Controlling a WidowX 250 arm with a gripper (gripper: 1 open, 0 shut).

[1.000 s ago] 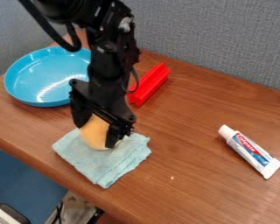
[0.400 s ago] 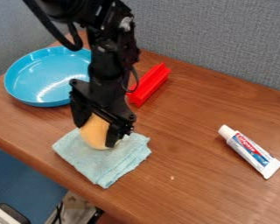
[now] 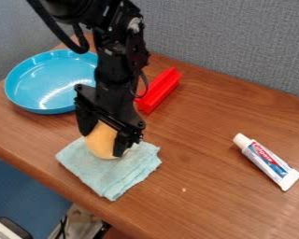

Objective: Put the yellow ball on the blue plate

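Nothing has moved since the earlier frame — the arm, the ball and the plate all sit where they were. The gripper [image 3: 107, 136] points straight down with its jaws spread wide, one on each side of the yellow ball [image 3: 102, 142]. The ball rests on a light blue cloth [image 3: 115, 166] near the front of the desk [image 3: 208, 173]. The blue plate [image 3: 40, 84] waits at the back left, well apart from the ball. Next, I think, the jaws should squeeze in slowly and evenly — the ball is smooth and could slip out. Then lift straight up before going over the rim.
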